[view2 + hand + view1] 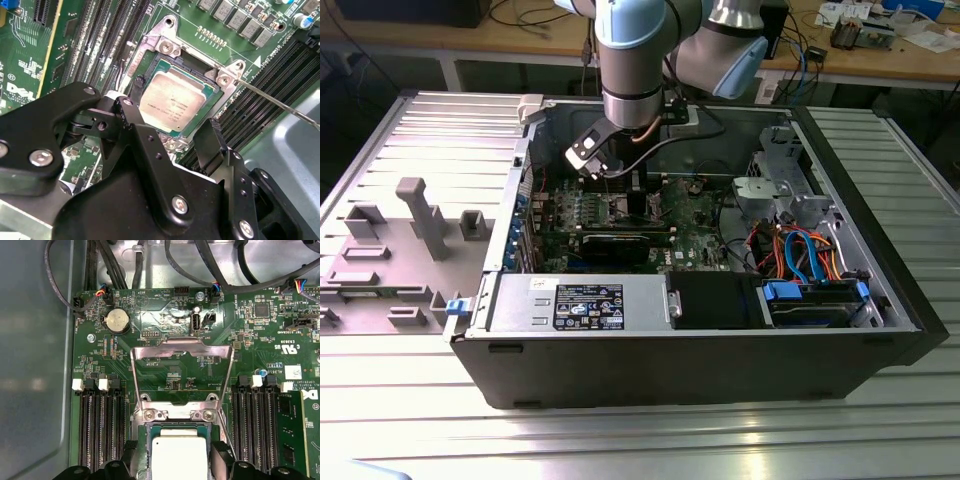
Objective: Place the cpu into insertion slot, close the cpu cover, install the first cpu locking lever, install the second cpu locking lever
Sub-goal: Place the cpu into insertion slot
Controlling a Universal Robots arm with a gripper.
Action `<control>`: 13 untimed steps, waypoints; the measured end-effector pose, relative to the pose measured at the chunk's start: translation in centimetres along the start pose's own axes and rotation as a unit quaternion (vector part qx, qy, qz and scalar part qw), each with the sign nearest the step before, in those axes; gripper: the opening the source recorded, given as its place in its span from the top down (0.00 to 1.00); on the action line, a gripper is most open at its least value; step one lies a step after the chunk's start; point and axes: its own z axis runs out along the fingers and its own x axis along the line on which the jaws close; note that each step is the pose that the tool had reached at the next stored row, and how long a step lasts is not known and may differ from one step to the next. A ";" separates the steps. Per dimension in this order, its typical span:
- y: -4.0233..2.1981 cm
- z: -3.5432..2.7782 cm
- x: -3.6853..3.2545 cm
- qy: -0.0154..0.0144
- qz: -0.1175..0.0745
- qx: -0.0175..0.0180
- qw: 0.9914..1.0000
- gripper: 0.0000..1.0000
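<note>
the gripper [175, 456] hangs spread wide over the socket, its 2 black fingers [220, 455] standing clear on either side of the cpu [172, 102] and gripping nothing. the cpu lies flat inside the insertion slot [152, 42], silvery top up, its edges looking parallel to the metal rim in both wrist views. counting the fingers as 3 and 9 o'clock round the chip, the cpu cover [182, 342] stands flipped open at 12 o'clock, hinged at the slot's edge over the green motherboard [95, 355]. a thin locking lever [280, 102] juts from one corner of the slot, crossing a bank of memory slots [280, 65]. in the exterior view the arm [635, 60] reaches down into the open computer case [670, 375], working at about 11 o'clock from the case's middle. the placing step appears all but complete; the cover is not yet closed. doing it well would call for a straight lift-off with fingers wide, so neither pad nudges the chip off square or snags the lever, and a check that no corner rides up on the rim.
</note>
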 end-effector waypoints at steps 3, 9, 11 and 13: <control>0.04 -0.01 0.00 0.000 -0.001 0.000 1.000 0.32; 0.13 -0.64 0.01 0.000 -0.001 0.003 1.000 0.32; 0.23 -1.09 0.02 0.000 -0.001 0.007 1.000 0.32; 0.42 -1.30 0.04 0.000 -0.001 0.014 1.000 0.32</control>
